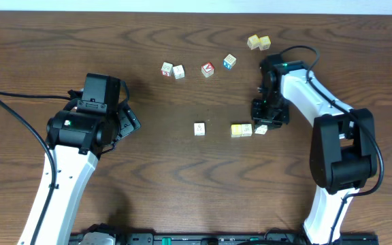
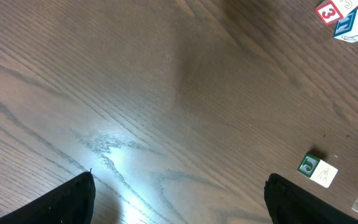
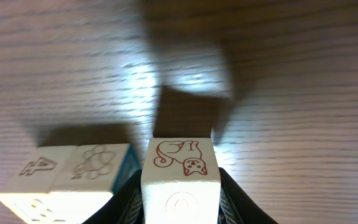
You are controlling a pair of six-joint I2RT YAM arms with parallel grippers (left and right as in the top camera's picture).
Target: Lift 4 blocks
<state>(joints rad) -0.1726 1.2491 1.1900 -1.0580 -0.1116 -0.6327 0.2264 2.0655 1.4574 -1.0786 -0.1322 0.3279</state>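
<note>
Open table [image 1: 220,153] separates the lone block [image 1: 199,128] from the block pair [image 1: 241,129], which crowds the held block [image 3: 180,168] in the right pincer [image 1: 263,124].

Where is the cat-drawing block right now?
In the right wrist view the cat-drawing block sits gripped in the right pincer, just right of two adjoining blocks; overhead, it lies right of table centre.

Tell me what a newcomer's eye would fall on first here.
The right hand grips a white cat-picture block right of centre, close beside two letter blocks. The left hand hangs wide open over the wooden table on the left, and coloured blocks lie scattered along the far side.
</note>
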